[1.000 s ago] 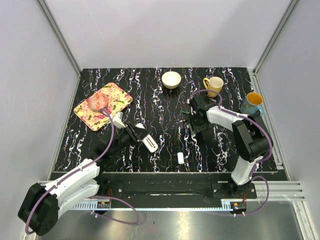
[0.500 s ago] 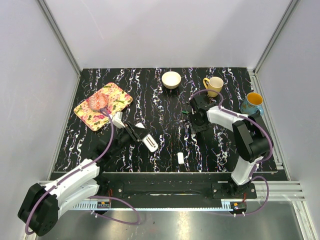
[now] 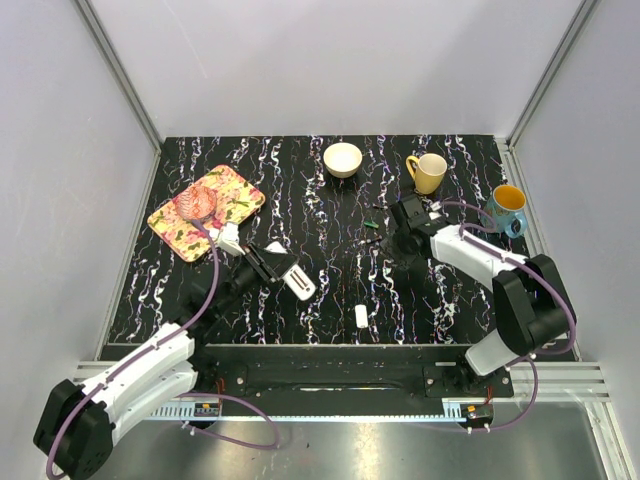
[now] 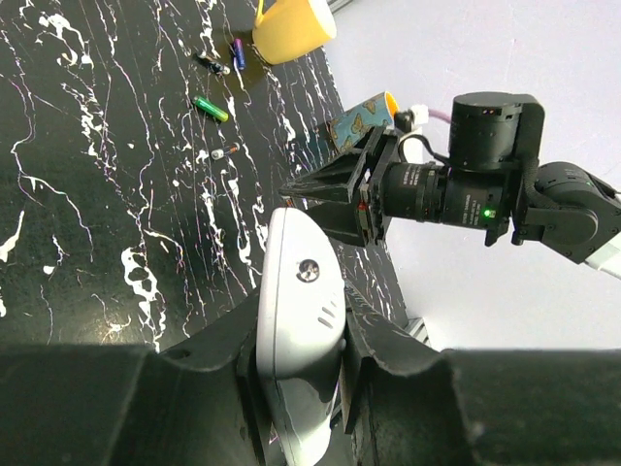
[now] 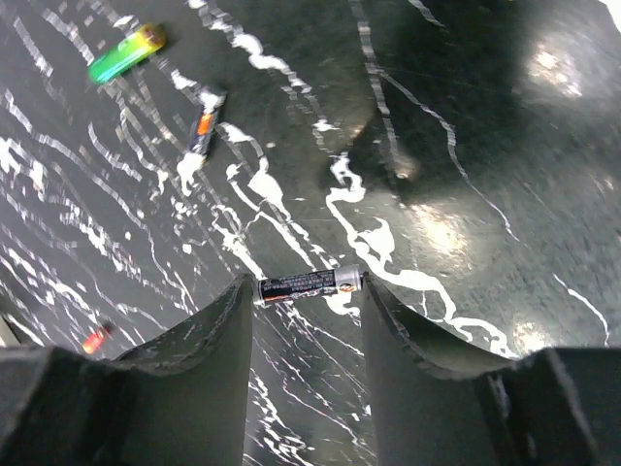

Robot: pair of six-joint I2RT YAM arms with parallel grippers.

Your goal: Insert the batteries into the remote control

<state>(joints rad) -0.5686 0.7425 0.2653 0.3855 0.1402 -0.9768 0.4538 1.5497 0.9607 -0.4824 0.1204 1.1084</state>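
Note:
The remote control [image 4: 291, 349], a white bar, is clamped edge-on between my left gripper's [image 4: 303, 291] fingers and held above the table [image 3: 150, 290]; from above the remote control [image 3: 299, 283] sticks out to the right of the left gripper [image 3: 280, 270]. My right gripper [image 5: 309, 291] is shut on a dark battery [image 5: 309, 283] with a silver end, pinched end to end between its fingertips above the table. From above, the right gripper [image 3: 400, 232] is right of centre. A green battery [image 5: 126, 53] and a dark one [image 5: 206, 124] lie loose on the marble top.
A small white lozenge piece [image 3: 361, 316] lies near the front edge. A white bowl [image 3: 343, 159], a yellow mug [image 3: 428, 172] and a blue mug [image 3: 503, 207] stand at the back right. A floral tray [image 3: 235, 195] sits at the back left. A tiny red piece [image 5: 94, 339] lies near the batteries.
The right gripper has narrowed onto the dark battery and the right arm has swung lower and rightward. The left gripper with the remote has stayed in about the same place.

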